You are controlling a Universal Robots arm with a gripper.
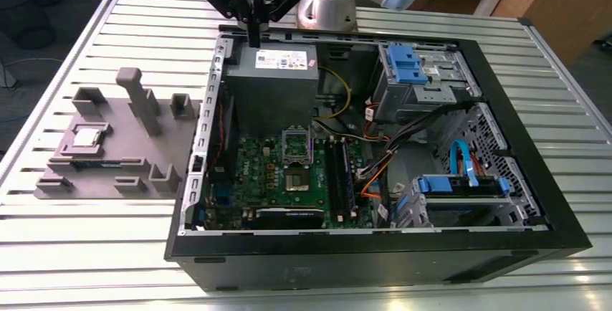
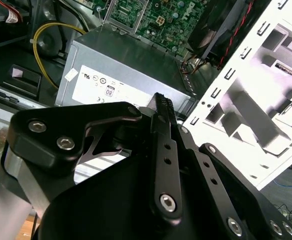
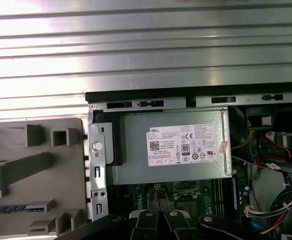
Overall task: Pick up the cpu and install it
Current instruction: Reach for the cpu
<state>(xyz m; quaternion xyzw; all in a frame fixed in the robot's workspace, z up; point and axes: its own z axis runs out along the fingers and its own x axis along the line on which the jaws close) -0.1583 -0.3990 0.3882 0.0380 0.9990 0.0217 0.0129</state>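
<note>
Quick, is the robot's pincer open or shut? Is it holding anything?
Pincer: shut, holding nothing. The cpu lies on the grey fixture.

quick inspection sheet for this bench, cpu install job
surface: slatted metal table carrying an open pc case
job's things: cpu rests on the grey fixture outside the case, not gripped
clutter: nothing seen
grippers: gripper over the power supply, jaws shut, holding nothing
cables: yellow cable beside the power supply; blue cable inside the case
surroundings: wooden furniture beyond the table
</note>
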